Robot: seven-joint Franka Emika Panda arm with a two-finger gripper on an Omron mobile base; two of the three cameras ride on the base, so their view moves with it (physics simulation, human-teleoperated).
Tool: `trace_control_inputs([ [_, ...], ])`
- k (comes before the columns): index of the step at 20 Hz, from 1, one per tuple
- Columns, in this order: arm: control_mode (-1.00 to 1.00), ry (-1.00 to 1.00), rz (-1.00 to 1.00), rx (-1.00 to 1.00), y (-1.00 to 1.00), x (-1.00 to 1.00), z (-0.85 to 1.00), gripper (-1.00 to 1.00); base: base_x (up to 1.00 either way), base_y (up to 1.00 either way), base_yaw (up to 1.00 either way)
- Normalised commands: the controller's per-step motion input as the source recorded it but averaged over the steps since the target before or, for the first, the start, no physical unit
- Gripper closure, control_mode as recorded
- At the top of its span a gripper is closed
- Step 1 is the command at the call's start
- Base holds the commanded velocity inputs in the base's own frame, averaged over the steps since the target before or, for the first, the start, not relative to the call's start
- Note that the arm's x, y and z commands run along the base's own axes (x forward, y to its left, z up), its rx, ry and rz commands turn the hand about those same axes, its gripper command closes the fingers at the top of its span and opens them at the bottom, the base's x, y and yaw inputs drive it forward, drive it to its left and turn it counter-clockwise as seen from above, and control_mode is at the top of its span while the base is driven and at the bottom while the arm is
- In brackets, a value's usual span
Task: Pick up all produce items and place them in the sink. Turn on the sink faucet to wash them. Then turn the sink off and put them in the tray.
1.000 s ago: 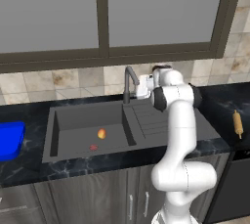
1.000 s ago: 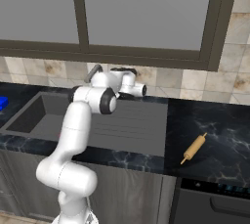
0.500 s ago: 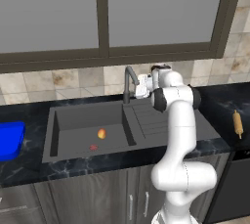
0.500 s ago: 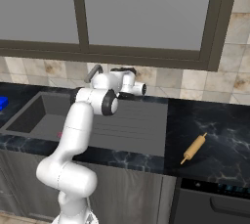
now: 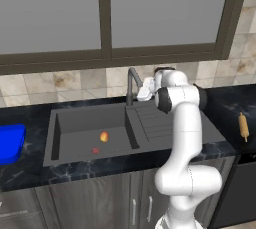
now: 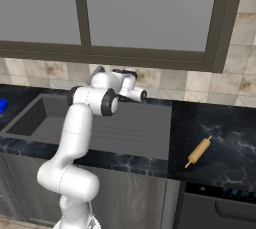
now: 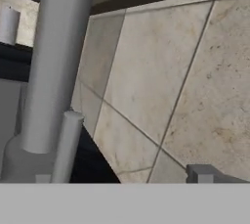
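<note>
A: What takes up most of the counter?
B: The dark grey sink, its basin joined to a ribbed drainboard, set into a black marbled counter under a wide window.

A: And the arm?
B: The white arm rises in front of the drainboard and bends back toward the tiled wall. Its gripper sits just beside the sink faucet, at about spout height.

A: How do the jaws stand?
B: Spread wide, with nothing between them. In the hand view the faucet's stem stands close at the left, and one dark fingertip shows at the lower right.

A: Where is the tray?
B: The bright blue tray lies on the counter left of the basin, well apart from the gripper.

A: The produce?
B: One small yellow-orange fruit rests on the basin floor, near a small red mark. A tan rolling pin lies on the counter to the right, well apart from the sink
</note>
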Motion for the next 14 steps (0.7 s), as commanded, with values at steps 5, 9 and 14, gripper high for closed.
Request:
trace_control_inputs([
  [5,-1.0,0.0,-0.2,0.0,0.01,0.17,0.0,-1.0,0.0,0.0,0.0],
  [9,-1.0,0.0,-0.18,0.0,0.01,0.2,0.0,1.0,0.0,0.0,0.0],
  [14,-1.0,0.0,-0.11,0.0,0.04,0.12,0.0,1.0,0.0,0.0,0.0],
])
